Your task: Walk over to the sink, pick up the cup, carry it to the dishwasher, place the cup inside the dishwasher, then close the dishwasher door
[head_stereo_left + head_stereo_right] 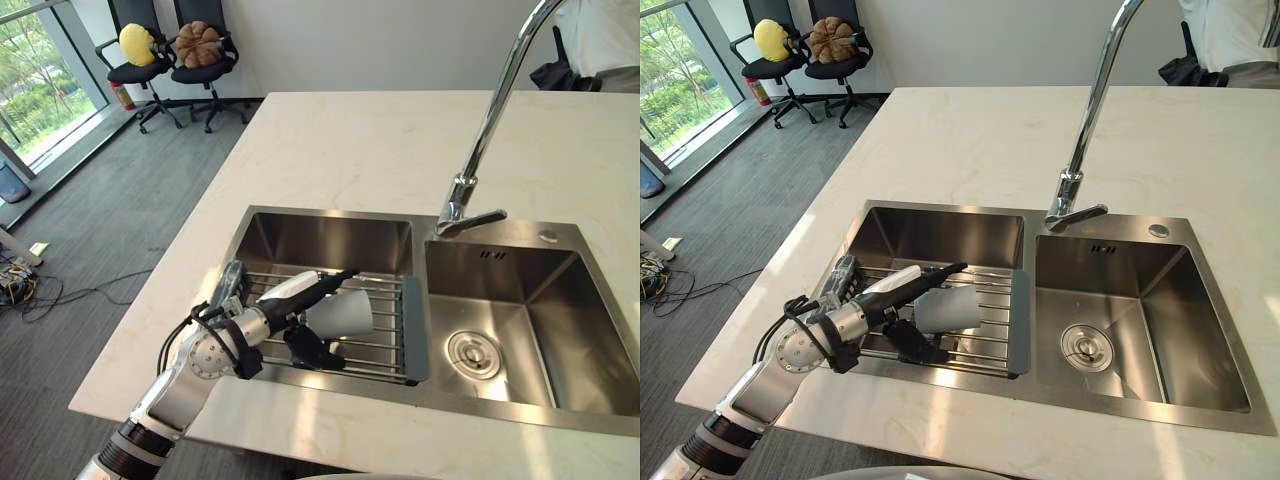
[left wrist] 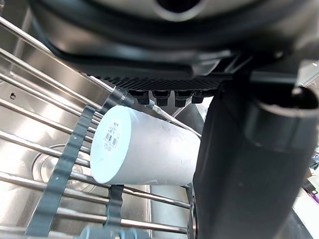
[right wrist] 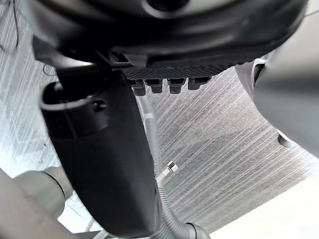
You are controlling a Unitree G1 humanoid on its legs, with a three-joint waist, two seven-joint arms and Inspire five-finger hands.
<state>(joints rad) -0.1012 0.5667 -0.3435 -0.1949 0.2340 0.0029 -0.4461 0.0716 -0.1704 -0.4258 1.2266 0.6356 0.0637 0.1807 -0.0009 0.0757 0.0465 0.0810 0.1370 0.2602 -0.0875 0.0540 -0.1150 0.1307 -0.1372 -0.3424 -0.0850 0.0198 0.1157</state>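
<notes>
One white cup (image 1: 340,313) on its side on wire rack (image 1: 390,352) in sink (image 1: 330,238), left basin. L hand (image 1: 296,293) in same basin, right at cup: fingers (image 1: 335,277) straight along cup's upper side, thumb low on near side, not closed round it; touching or not, cannot tell. Tap (image 1: 490,130) behind sink, btwn basins. R hand (image 3: 107,164) away from sink, over grey carpet (image 3: 214,144), fingers loose, nothing held.

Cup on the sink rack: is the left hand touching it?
Cannot tell. In the left wrist view the thumb of the left hand hides one end of the cup, fingers close by; neither contact nor gap shows plainly.
</notes>
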